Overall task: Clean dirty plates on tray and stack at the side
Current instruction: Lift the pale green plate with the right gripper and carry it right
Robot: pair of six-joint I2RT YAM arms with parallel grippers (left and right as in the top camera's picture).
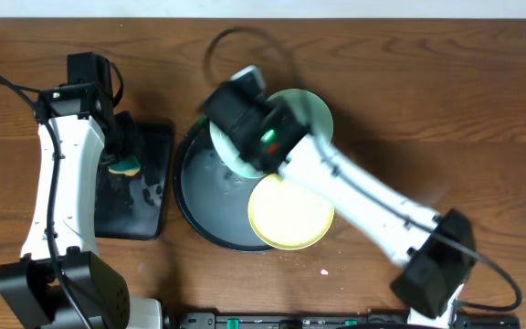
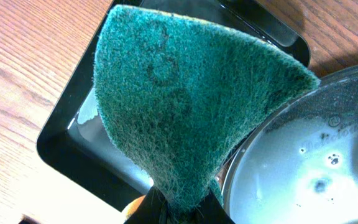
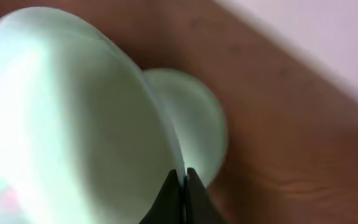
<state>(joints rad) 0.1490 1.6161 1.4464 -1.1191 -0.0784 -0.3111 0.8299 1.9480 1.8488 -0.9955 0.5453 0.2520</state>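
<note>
My right gripper (image 3: 184, 177) is shut on the rim of a mint-blue plate (image 3: 73, 124) and holds it tilted above the back of the round black tray (image 1: 194, 215). In the overhead view this plate (image 1: 229, 153) is partly hidden under my right wrist. A second mint-blue plate (image 1: 313, 114) lies at the tray's back right and shows behind the held one in the right wrist view (image 3: 197, 118). The pale yellow plate (image 1: 290, 215) lies at the tray's front right. My left gripper (image 2: 182, 208) is shut on a green sponge (image 2: 191, 99), also seen overhead (image 1: 126, 166).
A rectangular black tray (image 1: 149, 206) lies left of the round tray, under the sponge; its wet floor shows in the left wrist view (image 2: 73, 143). The round tray's wet floor (image 2: 309, 155) has dark specks. A black cable (image 1: 210, 46) loops at the back.
</note>
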